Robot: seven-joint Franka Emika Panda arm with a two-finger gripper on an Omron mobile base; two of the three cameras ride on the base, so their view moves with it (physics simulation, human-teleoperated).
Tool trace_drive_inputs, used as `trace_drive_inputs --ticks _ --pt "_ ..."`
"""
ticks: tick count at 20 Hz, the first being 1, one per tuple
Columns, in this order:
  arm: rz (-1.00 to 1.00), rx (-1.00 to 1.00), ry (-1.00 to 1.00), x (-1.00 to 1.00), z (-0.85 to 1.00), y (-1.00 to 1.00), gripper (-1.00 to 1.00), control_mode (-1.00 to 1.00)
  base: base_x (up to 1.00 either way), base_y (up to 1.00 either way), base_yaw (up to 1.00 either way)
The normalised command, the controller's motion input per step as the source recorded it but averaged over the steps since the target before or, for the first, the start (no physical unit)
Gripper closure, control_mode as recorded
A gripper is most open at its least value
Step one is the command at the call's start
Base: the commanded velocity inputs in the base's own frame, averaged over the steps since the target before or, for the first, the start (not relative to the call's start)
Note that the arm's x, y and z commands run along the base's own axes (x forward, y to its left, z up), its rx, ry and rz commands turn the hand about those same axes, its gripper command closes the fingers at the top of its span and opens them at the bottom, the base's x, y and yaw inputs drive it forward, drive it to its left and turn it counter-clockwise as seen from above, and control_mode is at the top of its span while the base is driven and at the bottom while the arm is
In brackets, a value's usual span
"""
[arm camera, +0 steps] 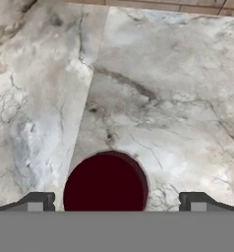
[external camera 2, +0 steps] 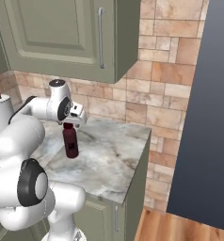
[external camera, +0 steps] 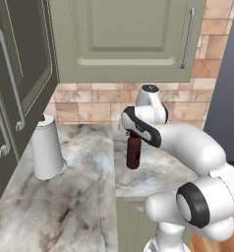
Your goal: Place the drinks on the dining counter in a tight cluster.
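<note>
The arm is at the pick-up step: its gripper (external camera 2: pixel 70 123) hangs directly over the stout dark maroon bottle (external camera: pixel 133 152), which stands upright on the marble bench (external camera: pixel 84 172) against the brick wall (external camera 2: pixel 161 80), in the middle of the left base view and left of centre in the right base view. In the hand view the bottle's round maroon top (arm camera: pixel 105 183) sits low in the frame, between the two dark fingertips (arm camera: pixel 36 202) and a little nearer the left one, with the jaws spread wide, holding nothing. I judge the task barely begun, since this drink is not on the dining counter at all. The next move, as I see it, calls for a straight descent until the fingers flank the neck or body, a slight shift to centre it, then a firm close before lifting. Room is mixed: the green upper cabinet (external camera: pixel 124 39) hangs above the arm, so a lift should stay modest. A white paper-towel roll (external camera: pixel 46 147) stands at middle left, well apart from the bottle. The bench edge drops off at lower right in the right base view, with wooden floor (external camera 2: pixel 180 230) beyond, and the bottle stands back from that edge. A seam in the marble runs just left of the bottle.
</note>
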Motion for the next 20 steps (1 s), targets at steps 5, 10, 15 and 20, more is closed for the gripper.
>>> trace_drive_inputs --ticks 5,10,15,20 --pt "0.00 0.00 0.02 0.07 -0.02 0.01 -1.00 -1.00 0.00 0.00 0.00" --pt "0.00 0.00 0.03 0.02 -0.04 0.07 -1.00 -1.00 0.00 0.00 0.00" --pt "0.00 0.00 0.00 0.00 -0.09 0.09 -1.00 -1.00 0.00 0.00 0.00" --pt "0.00 0.00 0.00 0.00 -0.05 0.00 -1.00 -1.00 0.00 0.00 0.00"
